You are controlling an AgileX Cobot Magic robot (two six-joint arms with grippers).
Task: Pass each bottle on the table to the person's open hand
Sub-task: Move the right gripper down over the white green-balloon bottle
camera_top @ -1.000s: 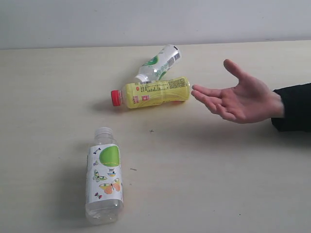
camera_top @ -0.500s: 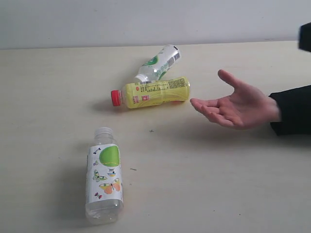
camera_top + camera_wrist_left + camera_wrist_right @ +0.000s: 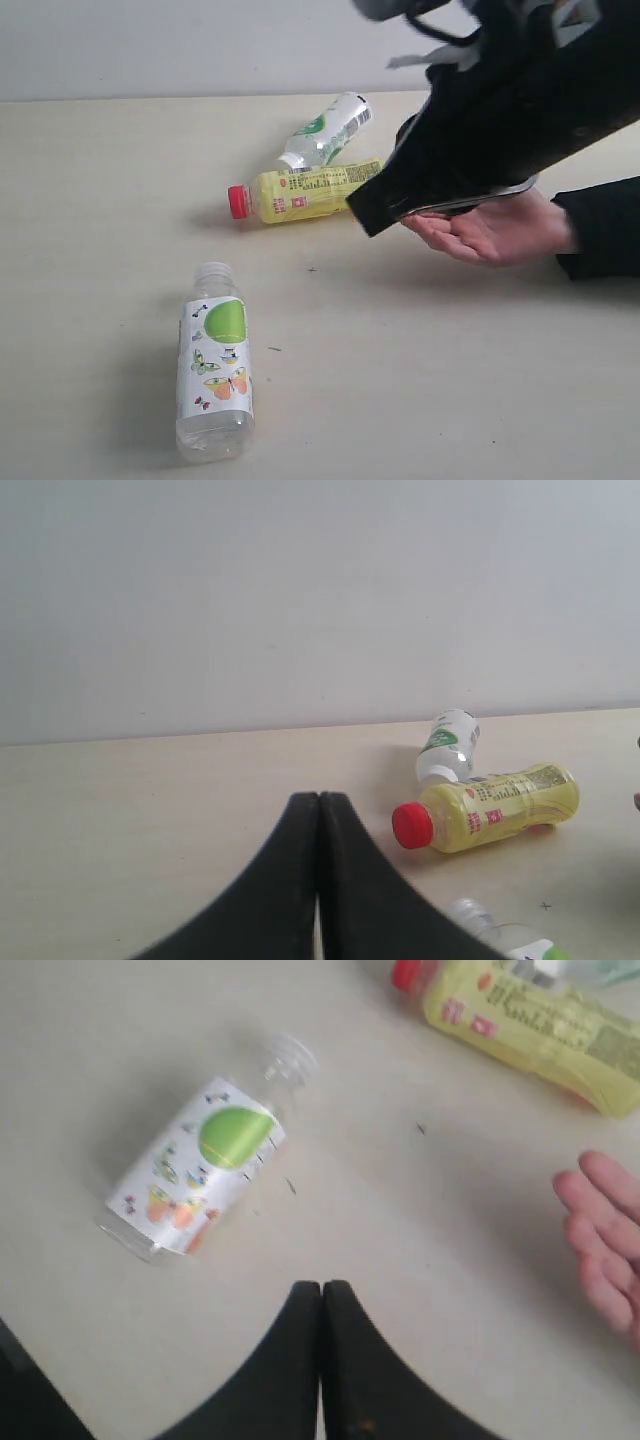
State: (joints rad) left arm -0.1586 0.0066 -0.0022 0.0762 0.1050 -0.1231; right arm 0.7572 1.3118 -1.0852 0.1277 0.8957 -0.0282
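Newly swung into view, the right arm point(image 3: 500, 110) hangs over the person's open hand point(image 3: 490, 232). Its fingers point(image 3: 290, 1360) and the left fingers point(image 3: 280, 880) are clenched, empty.

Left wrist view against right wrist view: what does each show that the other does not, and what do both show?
Only the left wrist view: the wall, the shut left gripper, the green-white bottle's label. Only the right wrist view: the shut right gripper, the hand plainly, the whole butterfly bottle. Both: the yellow bottle, the table, the butterfly bottle's neck.
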